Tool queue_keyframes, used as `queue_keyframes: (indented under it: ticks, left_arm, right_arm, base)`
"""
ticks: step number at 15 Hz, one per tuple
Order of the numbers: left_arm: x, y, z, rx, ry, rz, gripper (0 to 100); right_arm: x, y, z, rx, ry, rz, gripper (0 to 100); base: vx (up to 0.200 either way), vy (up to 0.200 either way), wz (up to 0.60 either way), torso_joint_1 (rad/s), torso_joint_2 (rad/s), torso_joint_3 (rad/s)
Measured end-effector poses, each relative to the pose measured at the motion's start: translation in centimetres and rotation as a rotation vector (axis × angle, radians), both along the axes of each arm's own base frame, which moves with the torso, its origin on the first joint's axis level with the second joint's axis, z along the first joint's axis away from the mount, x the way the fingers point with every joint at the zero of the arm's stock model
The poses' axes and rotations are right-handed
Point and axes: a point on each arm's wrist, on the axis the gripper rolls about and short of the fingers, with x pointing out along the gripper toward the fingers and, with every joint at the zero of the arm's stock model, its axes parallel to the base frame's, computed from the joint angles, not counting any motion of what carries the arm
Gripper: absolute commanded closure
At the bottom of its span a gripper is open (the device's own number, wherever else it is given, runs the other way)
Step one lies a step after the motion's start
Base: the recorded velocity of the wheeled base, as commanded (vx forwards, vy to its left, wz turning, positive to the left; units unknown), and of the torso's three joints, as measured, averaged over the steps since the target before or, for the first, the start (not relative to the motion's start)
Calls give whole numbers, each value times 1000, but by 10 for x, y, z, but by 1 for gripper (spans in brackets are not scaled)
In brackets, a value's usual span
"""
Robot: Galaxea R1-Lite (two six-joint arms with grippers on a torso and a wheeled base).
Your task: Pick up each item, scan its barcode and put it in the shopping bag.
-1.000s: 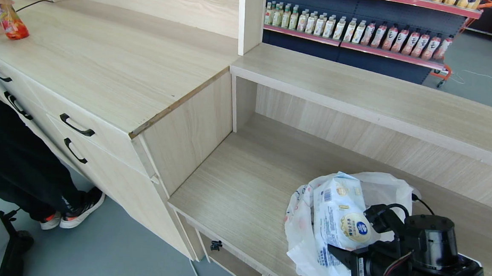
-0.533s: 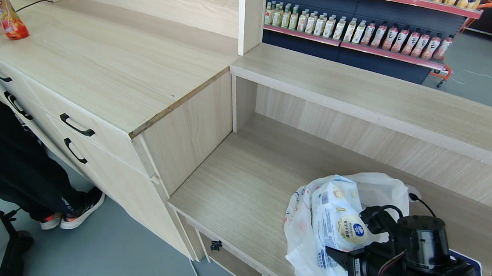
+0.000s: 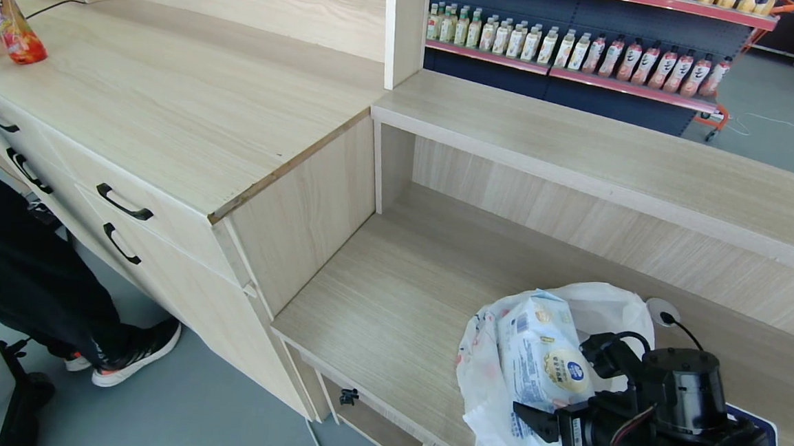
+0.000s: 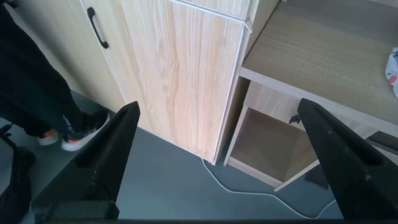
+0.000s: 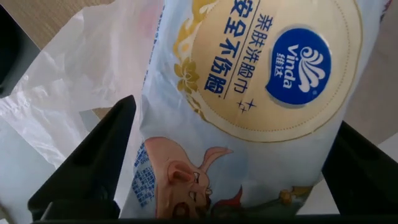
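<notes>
The tissue pack (image 3: 544,356) lies loose in the mouth of the shopping bag (image 3: 616,309), with its top standing above the bag's rim. The right gripper (image 5: 236,112) is spread wide and straddles the pack's width, at the near side of the bag. The left gripper (image 4: 219,106) is fully spread, with nothing held, well apart from the bag.

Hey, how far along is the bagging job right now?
Done: the white-and-blue tissue pack lies in the white plastic shopping bag on the lower wooden counter. In hand: nothing; the right gripper is open at that pack. Left: the pink-and-orange snack packet on the upper counter waits; the left gripper hangs open over the floor.
</notes>
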Motion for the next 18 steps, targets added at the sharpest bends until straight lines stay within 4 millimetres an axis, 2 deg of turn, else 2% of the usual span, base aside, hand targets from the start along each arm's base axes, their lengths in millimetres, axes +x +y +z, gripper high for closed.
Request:
queue_keyframes:
  ticks: [3, 6, 9, 14, 16, 18]
  left_arm:
    - [0, 0, 0, 0, 0, 0, 0]
    - [0, 0, 0, 0, 0, -1, 0]
    - [0, 0, 0, 0, 0, 0, 0]
    - [0, 0, 0, 0, 0, -1, 0]
    - [0, 0, 0, 0, 0, 1, 0]
    - [0, 0, 0, 0, 0, 0, 0]
  right_arm:
    - [-3, 0, 21, -44, -121, 51, 0]
    - [-12, -8, 60, -185, -345, 75, 0]
    - [-33, -27, 96, -289, -463, 45, 0]
    - [-85, -78, 146, -519, -513, -44, 0]
    - [-98, -91, 170, -564, -562, -133, 0]
    - [-110, -101, 183, -606, -582, -255, 0]
  base:
    - [0, 0, 0, 0, 0, 0]
    - [0, 0, 0, 0, 0, 0]
    - [0, 0, 0, 0, 0, 0]
    - [0, 0, -600, 3, 2, 6]
    - [0, 0, -600, 5, 0, -2]
    - [0, 0, -600, -2, -5, -2]
